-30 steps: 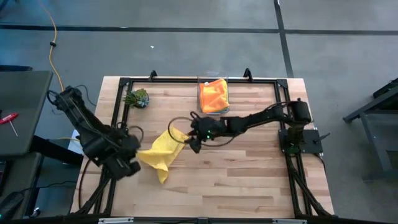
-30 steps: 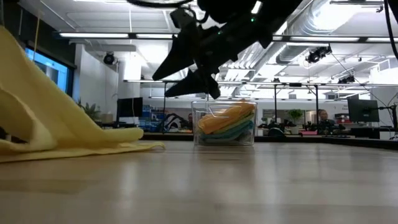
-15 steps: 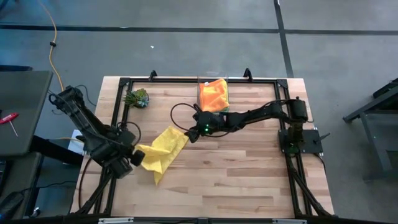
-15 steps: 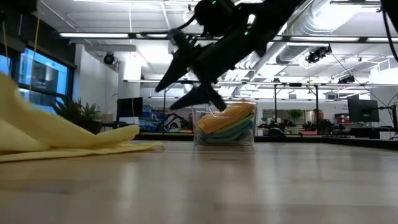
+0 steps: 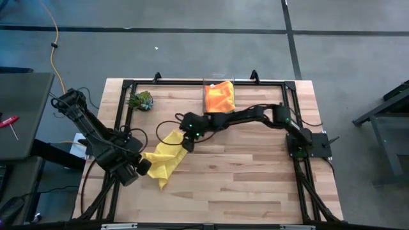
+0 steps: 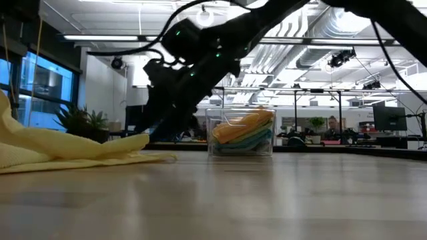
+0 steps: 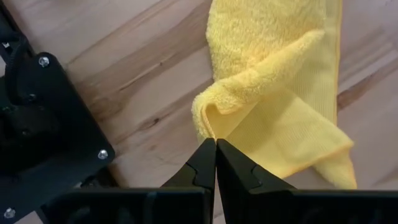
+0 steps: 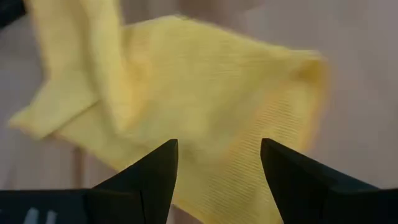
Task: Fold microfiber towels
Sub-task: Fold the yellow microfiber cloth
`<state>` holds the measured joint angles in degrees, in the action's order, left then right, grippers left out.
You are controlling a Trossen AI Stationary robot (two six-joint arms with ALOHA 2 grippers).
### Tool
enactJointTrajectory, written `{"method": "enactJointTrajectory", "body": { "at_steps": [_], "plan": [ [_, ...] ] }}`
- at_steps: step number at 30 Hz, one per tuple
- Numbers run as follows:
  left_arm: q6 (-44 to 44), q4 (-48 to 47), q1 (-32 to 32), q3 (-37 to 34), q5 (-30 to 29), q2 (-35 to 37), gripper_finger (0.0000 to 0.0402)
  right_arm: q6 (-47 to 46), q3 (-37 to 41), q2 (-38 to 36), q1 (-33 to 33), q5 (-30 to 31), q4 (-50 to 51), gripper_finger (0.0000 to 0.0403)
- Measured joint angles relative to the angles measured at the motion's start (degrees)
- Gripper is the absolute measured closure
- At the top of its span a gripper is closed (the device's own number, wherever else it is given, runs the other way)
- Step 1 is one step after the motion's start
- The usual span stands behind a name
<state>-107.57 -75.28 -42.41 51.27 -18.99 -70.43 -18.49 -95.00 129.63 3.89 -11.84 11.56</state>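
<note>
I find the yellow towel (image 5: 165, 156) lying rumpled on the table (image 5: 255, 179), left of centre. I judge it light, soft and limp; best taken by a corner or hemmed edge. My right end effector (image 8: 217, 165) hangs spread wide over its far corner, gripping nothing. My left end effector (image 7: 216, 163) is pinched together at a fold.

wood table (image 5: 255, 172): yellow towel (image 5: 165, 155), clear box (image 5: 218, 97), leafy clump (image 5: 140, 101).

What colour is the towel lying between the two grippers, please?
The towel is plain yellow, clearest in the left wrist view.
</note>
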Motion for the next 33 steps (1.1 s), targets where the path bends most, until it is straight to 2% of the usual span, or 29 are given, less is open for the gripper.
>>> {"method": "enactJointTrajectory", "body": {
  "at_steps": [7, 10, 17, 20, 26, 33],
  "plan": [
    [0.24, 0.03, 0.0, 0.0, 0.38, 0.0, 0.0401, 2.33, -5.07, 4.98, 0.12, -15.48, 1.15, 0.0181],
    [0.54, -0.12, 0.0, 0.0, 0.26, 0.0, 0.0401, 2.31, -5.23, 4.85, -0.53, -19.24, -0.63, 0.0181],
    [1.73, -0.12, 0.0, 0.0, -0.35, 0.0, 0.0401, -3.46, -5.16, 4.65, -0.42, -20.29, -12.64, 0.0181],
    [1.73, -0.1, 0.0, 0.0, -0.45, 0.0, 0.0401, -5.55, -5.19, 4.47, 1.32, -19.25, -14.72, 0.0181],
    [2.31, -0.03, -0.02, 0.02, -0.68, 0.0, 0.0401, -5.28, -5.19, 0.87, 5.29, -21.43, -12.77, 0.0181],
    [3.15, -0.03, -0.02, 0.03, -1.05, 0.0, 0.0401, 1.32, -5.21, -1.45, 6.98, -21.39, 1.03, 0.0181]
  ]
}}
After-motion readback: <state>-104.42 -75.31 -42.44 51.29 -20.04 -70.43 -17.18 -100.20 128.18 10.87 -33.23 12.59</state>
